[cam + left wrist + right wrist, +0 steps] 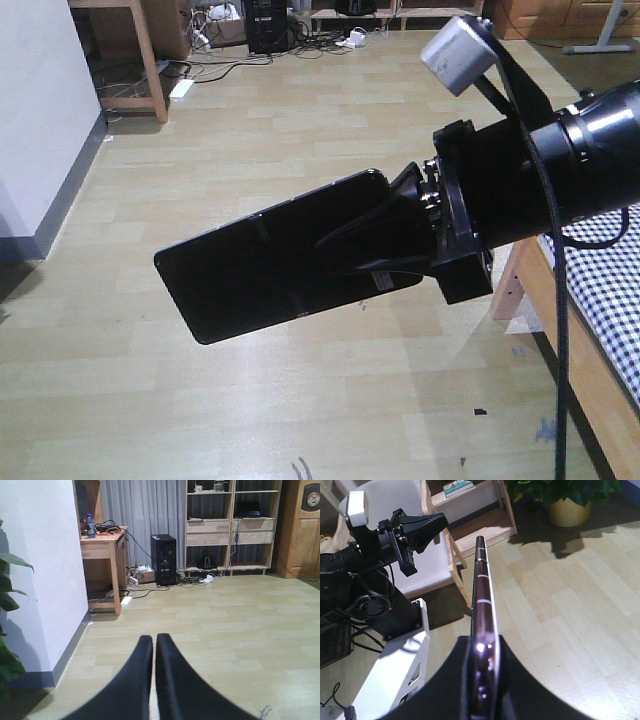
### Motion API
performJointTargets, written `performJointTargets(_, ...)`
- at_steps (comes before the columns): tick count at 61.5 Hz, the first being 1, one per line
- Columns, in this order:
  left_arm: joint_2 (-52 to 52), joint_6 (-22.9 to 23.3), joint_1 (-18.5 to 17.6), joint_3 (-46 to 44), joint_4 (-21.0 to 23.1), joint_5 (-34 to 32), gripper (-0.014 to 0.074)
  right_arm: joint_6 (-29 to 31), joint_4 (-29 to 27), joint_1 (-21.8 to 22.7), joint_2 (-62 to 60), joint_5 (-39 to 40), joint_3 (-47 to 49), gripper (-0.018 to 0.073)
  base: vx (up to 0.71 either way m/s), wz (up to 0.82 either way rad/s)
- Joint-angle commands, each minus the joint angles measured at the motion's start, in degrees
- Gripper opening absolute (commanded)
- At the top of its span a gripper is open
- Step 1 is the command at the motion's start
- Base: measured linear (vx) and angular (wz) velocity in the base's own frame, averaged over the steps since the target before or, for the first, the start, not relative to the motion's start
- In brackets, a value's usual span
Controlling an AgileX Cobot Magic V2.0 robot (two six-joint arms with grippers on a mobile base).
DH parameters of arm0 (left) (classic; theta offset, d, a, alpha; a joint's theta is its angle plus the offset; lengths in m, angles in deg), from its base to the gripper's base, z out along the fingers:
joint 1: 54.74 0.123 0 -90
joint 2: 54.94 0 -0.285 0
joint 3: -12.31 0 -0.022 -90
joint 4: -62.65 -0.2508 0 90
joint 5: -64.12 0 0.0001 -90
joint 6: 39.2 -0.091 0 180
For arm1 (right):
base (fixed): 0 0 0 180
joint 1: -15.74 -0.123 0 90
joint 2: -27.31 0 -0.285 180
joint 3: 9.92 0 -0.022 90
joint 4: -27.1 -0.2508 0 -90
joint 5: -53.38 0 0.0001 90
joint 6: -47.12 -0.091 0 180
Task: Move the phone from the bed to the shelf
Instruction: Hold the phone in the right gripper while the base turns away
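The phone (pixel 260 258) is a glossy black slab held tilted on its edge in the air above the floor. My right gripper (pixel 372 245) is shut on its right end. In the right wrist view the phone (pixel 482 590) shows edge-on between the two fingers of that gripper (pixel 484 647), with its pinkish rim catching light. Its far tip points toward a pale wooden shelf (pixel 482 529) low on the floor. My left gripper (pixel 154 641) is shut with nothing in it, and the right wrist view has it (pixel 439 521) hanging up at the left. A corner of the bed (pixel 605 290) with its checked sheet lies at the lower right.
A white wall corner (pixel 45 580) and a leafy plant (pixel 10 610) stand to the left. A potted plant (pixel 572 505) sits beside the shelf. A wooden desk (pixel 102 547), a black computer tower (pixel 163 559), floor cables and a tall wooden rack (pixel 230 527) line the far wall.
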Motion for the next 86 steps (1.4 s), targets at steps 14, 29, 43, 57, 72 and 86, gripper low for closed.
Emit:
performJointTargets(14, -0.4, 0.5, -0.3, -1.4, 0.6, -4.1, 0.0001, 0.4, -4.3, 0.1, -1.7, -2.8, 1.3, -0.0002, 0.23, -0.02)
performJointTargets(29, -0.4, 0.5, -0.3, -1.4, 0.6, -4.1, 0.0001, 0.4, -4.3, 0.1, -1.7, -2.8, 1.3, -0.0002, 0.31, -0.02)
performJointTargets(43, -0.4, 0.5, -0.3, -1.4, 0.6, -4.1, 0.0001, 0.4, -4.3, 0.1, -1.7, -2.8, 1.3, -0.0002, 0.35, -0.02)
performJointTargets(57, -0.3, 0.5, -0.3, -1.4, 0.6, -4.1, 0.0001, 0.4, -4.3, 0.1, -1.7, -2.8, 1.3, -0.0002, 0.37, 0.01)
performJointTargets(72, -0.3, 0.5, -0.3, -1.4, 0.6, -4.1, 0.0001, 0.4, -4.3, 0.1, -1.7, -2.8, 1.3, -0.0002, 0.42, 0.01)
performJointTargets(86, -0.3, 0.5, -0.3, -1.4, 0.6, -4.1, 0.0001, 0.4, -4.3, 0.1, -1.7, -2.7, 1.3, -0.0002, 0.44, -0.02)
